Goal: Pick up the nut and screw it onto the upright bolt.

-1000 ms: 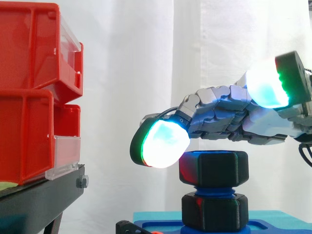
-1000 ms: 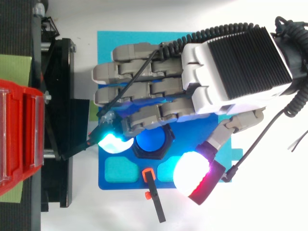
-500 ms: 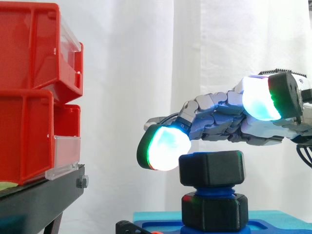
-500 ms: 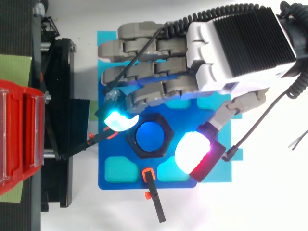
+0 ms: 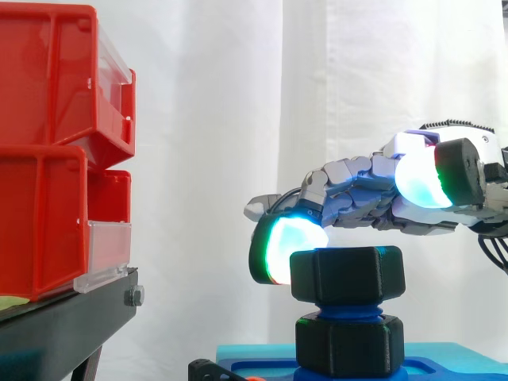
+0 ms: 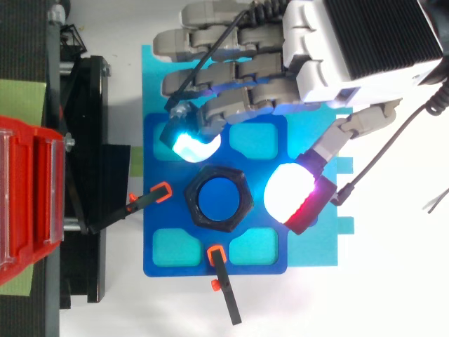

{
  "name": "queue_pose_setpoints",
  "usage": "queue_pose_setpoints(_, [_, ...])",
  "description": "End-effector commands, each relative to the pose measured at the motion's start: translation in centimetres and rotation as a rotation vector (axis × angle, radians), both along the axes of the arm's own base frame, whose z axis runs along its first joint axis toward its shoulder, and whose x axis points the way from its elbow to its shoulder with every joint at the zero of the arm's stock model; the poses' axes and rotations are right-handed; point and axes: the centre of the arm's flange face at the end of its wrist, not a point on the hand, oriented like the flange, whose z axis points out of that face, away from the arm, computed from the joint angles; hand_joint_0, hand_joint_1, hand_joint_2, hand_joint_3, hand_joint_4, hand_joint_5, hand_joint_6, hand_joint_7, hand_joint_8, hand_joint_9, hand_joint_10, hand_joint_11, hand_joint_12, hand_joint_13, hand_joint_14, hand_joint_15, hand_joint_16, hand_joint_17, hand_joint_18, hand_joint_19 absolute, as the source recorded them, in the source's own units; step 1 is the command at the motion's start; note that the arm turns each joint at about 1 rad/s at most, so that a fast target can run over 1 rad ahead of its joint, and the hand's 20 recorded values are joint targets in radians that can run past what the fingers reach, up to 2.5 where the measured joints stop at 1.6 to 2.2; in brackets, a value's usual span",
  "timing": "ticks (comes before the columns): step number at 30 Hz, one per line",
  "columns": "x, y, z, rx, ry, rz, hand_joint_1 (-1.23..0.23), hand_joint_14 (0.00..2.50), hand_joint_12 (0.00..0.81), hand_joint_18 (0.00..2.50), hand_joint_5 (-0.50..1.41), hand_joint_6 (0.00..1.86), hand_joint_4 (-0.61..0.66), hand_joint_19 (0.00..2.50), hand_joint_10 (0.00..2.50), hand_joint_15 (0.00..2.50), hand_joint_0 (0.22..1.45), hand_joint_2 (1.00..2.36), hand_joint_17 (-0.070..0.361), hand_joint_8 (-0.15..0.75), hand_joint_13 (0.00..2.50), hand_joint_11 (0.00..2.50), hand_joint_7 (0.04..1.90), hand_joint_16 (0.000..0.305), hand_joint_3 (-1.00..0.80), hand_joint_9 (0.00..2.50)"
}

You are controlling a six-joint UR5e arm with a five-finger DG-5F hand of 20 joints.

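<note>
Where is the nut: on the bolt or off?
On. The nut sits level around the top of the upright blue bolt; the open hand is beside it, not touching.

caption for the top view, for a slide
Open hand hovers beside the black nut on the upright blue bolt.

A black hexagonal plastic nut [image 5: 347,274] sits atop the blue upright bolt [image 6: 218,199], mid blue base plate [image 6: 151,221]; robot hand [image 6: 351,42] just behind, stacked red bins [image 5: 48,159] on black stand [image 5: 63,325] at left.
</note>
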Motion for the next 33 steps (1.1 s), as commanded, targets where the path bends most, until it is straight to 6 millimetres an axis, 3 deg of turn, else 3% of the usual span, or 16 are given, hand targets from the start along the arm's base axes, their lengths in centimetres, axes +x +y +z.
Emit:
queue_pose_setpoints(1, [-0.1, -0.5, 0.0, 0.000, 0.000, -0.002, -0.20, 0.00, 0.221, 0.00, -0.05, 0.50, 0.28, 0.00, 0.00, 0.00, 0.50, 1.00, 0.053, 0.224, 0.17, 0.00, 0.97, 0.024, -0.50, 0.46])
queue_pose_setpoints(12, [-0.1, -1.5, 0.9, -0.007, -0.014, 0.016, -0.23, 0.00, 0.195, 0.00, 0.01, 0.50, 0.19, 0.00, 0.00, 0.00, 0.51, 1.00, 0.042, 0.234, 0.27, 0.00, 1.26, 0.019, -0.50, 0.64])
queue_pose_setpoints(15, [0.1, -1.5, 1.5, -0.009, -0.026, 0.018, -0.22, 0.00, 0.218, 0.00, -0.05, 0.50, 0.27, 0.00, 0.00, 0.00, 0.50, 1.00, 0.048, 0.223, 0.24, 0.00, 0.99, 0.021, -0.50, 0.59])
queue_pose_setpoints(19, [0.8, -1.4, 3.0, -0.011, -0.057, 0.018, -0.18, 0.00, 0.264, 0.00, -0.11, 0.50, 0.22, 0.00, 0.00, 0.00, 0.47, 1.00, 0.068, 0.194, 0.07, 0.00, 0.76, 0.030, -0.50, 0.42])
queue_pose_setpoints(33, [1.7, 1.5, 3.5, -0.010, -0.072, 0.055, -0.07, 0.00, 0.281, 0.00, -0.14, 0.50, 0.18, 0.00, 0.00, 0.00, 0.46, 1.00, 0.080, 0.176, 0.00, 0.00, 0.67, 0.036, -0.50, 0.28])
